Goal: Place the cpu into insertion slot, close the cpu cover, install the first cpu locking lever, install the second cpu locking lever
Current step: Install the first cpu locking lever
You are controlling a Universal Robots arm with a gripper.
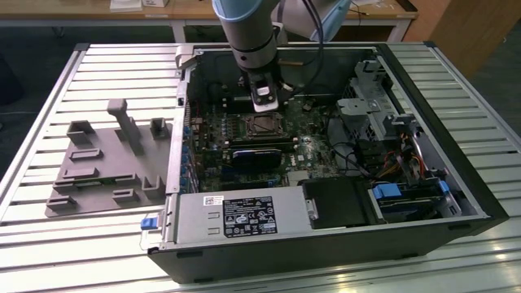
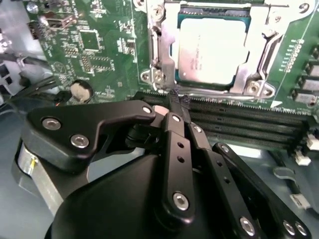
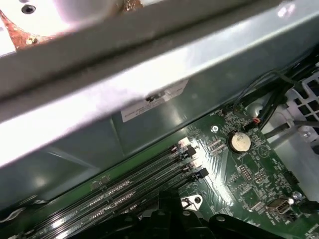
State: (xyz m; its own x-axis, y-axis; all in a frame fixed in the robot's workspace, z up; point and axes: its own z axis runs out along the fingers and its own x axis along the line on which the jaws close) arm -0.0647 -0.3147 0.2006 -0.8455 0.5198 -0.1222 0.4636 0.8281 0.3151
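Looking down past our pincer [image 2: 175, 102], we see its two black fingers pressed together to a narrow tip, with nothing between them — it holds nothing, and the tip sits at the near edge of the socket frame, just over the first of the long black memory slots [image 2: 249, 122].

The chip [image 2: 212, 52] already lies flat in the slot [image 2: 164, 45] just beyond the fingertips, its pale metal top facing up toward us. Being square, it has no real long axis; its edges run parallel with the socket frame and with the memory slots, so it looks squarely seated. The cover [image 2: 259, 55] appears to lie down around it, the chip showing through its window, though we cannot tell whether it is fully flat. A thin lever [image 2: 158, 55] runs along one side of the frame, and we cannot say whether it is latched.

We judge the main risk to be the closed tip slipping off a thin springy lever — it could then scrape the green board [image 2: 99, 45] or knock the memory slot clips beside it. If the cover is not quite flat, pressing a lever home could load the chip unevenly and harm the contacts beneath. In the exterior view the pincer [image 1: 265, 105] hangs directly above the socket [image 1: 262, 124], deep inside the computer case [image 1: 456, 183], so the arm has little room sideways.
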